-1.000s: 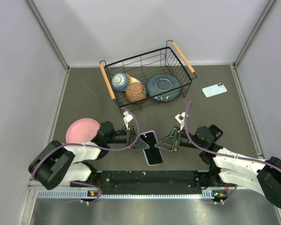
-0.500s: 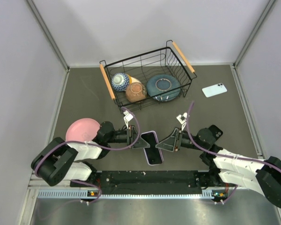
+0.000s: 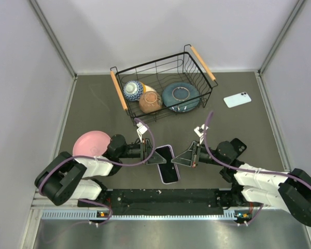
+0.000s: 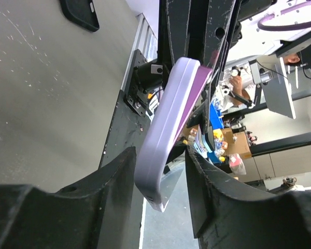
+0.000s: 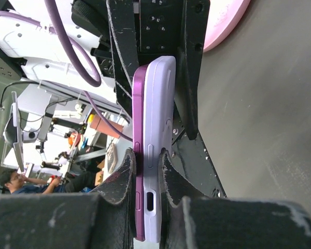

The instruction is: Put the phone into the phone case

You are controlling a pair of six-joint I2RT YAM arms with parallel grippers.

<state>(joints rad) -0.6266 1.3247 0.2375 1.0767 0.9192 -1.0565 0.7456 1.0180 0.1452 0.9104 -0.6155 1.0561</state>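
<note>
The phone (image 3: 167,165), black screen up with a purple side edge (image 5: 140,119), lies in the pale lavender phone case (image 3: 166,147), held off the table at the front middle between both arms. My right gripper (image 3: 182,158) is shut on the two together, its fingers pinching phone and case at the edge (image 5: 146,155). My left gripper (image 3: 154,155) is on the opposite side. In the left wrist view the case's curved edge (image 4: 166,129) passes between its jaws (image 4: 159,155), which stand apart with a gap on the right side.
A black wire basket (image 3: 200,63) with several bowls stands at the back middle. A pink plate (image 3: 90,143) lies left of the left arm. A pale blue phone (image 3: 237,99) lies at the back right. Another black handset (image 3: 239,146) lies by the right arm.
The phone and case sit about where they were. Both arms hold their places.
</note>
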